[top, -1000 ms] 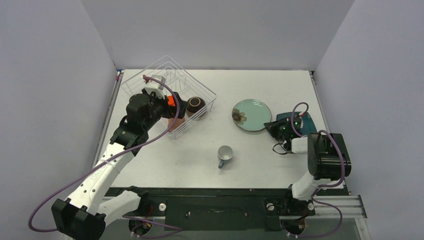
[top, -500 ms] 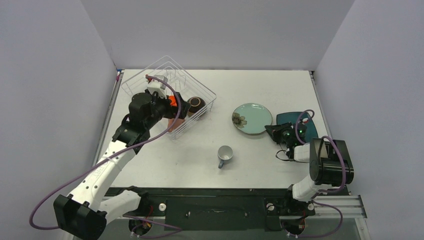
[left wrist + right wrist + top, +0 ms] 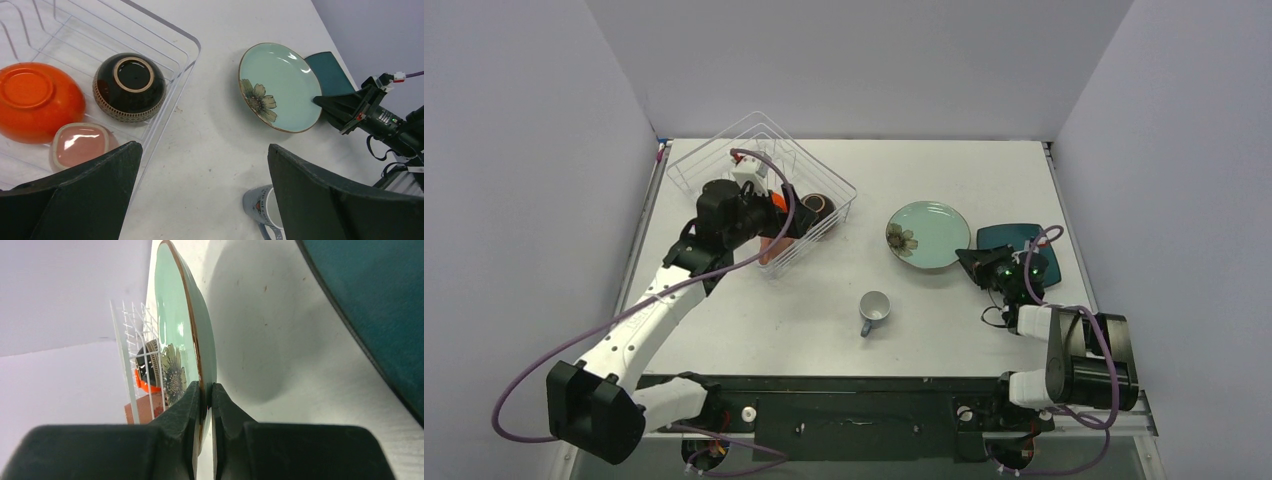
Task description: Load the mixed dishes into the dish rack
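The round pale-teal plate with a dark flower lies right of centre, and my right gripper is shut on its near-right rim. The right wrist view shows that plate edge-on, pinched between the fingertips. Just right of it lies the dark-teal plate. A grey-blue mug stands upright in the middle. The dish rack holds the orange-red bowl, the brown bowl, both upside down, and the pink mug. My left gripper hangs open and empty above the rack's right edge.
The white wire rack stands at the back left, close to the left wall. Grey walls close the table on three sides. The right arm's purple cable loops over the dark-teal plate.
The right arm's elbow has drawn back toward the near edge, its gripper staying on the plate's rim, so more of the dark-teal plate shows. The left wrist has shifted slightly right over the rack.
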`<control>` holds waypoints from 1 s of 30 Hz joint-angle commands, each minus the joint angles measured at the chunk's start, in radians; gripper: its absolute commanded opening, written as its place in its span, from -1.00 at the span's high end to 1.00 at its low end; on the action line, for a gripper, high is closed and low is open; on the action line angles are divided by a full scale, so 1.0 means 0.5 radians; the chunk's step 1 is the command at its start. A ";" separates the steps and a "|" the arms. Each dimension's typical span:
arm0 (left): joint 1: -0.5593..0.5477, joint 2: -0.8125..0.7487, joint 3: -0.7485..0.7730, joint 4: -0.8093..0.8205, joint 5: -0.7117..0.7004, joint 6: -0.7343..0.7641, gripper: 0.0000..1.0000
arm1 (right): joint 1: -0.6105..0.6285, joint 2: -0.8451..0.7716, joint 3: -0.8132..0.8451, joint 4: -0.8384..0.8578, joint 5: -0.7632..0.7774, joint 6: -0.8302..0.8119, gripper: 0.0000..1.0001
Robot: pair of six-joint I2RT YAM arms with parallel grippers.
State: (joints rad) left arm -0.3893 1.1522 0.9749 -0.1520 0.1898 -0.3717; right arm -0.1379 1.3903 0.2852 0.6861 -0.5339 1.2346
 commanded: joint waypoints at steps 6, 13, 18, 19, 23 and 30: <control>-0.148 0.407 0.132 0.313 0.373 -0.689 -0.94 | -0.018 -0.369 0.017 0.164 -0.189 0.152 1.00; -0.391 0.873 0.127 0.786 0.240 -1.237 -0.99 | -0.016 -0.527 0.011 0.015 -0.199 0.157 1.00; -0.414 1.239 0.117 1.310 0.343 -1.594 -0.87 | -0.016 -0.570 -0.014 0.072 -0.245 0.245 1.00; -0.429 1.333 0.149 1.435 0.370 -1.660 -0.84 | -0.016 -0.578 -0.019 0.069 -0.248 0.252 1.00; -0.479 1.541 0.239 1.687 0.439 -1.800 -0.65 | -0.016 -0.629 -0.021 0.011 -0.261 0.238 1.00; -0.548 1.588 0.273 1.721 0.408 -1.784 -0.16 | -0.016 -0.652 -0.021 -0.011 -0.285 0.236 1.00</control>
State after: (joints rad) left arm -0.6476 1.9575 1.0626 0.6125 0.3801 -1.2488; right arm -0.1379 1.1122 0.2523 0.5434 -0.6231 1.3041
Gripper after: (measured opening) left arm 0.687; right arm 0.059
